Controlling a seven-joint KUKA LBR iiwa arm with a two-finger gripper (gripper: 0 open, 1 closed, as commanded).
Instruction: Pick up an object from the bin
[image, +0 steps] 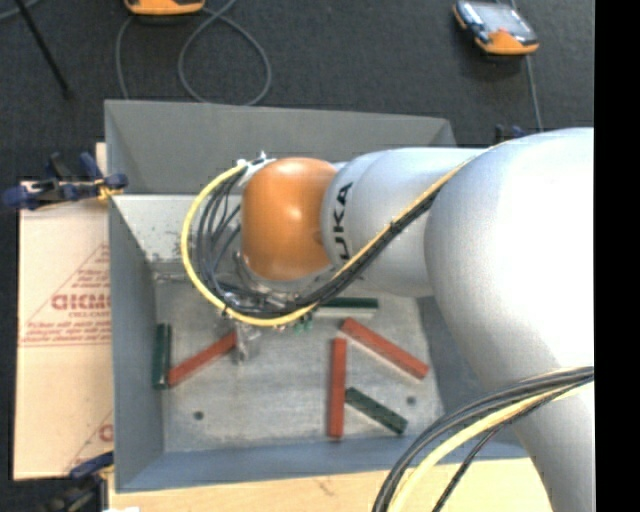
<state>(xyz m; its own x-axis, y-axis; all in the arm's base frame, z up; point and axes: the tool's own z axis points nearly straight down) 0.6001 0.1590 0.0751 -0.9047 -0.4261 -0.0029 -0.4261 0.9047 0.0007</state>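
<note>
Bright light is falling from above onto the grey metal bin (135, 350), leaving its floor pale. The rounded white robot arm (520, 250) is glaring along its upper side, and the glossy orange dome-shaped wrist cover (285, 215) is carrying a soft highlight. The arm is casting a soft shadow beneath itself; the dark carpet (350, 60) outside is looking dim.

Plain grey metal bin (135, 330), left red flat stick (203, 361), middle red flat stick (337, 388), right red flat stick (383, 349), left dark green stick (160, 355), lower-right dark green stick (376, 410), glossy orange wrist cover (285, 215), silver-white arm (480, 230), black lettering (342, 222), yellow cable (190, 262).
</note>
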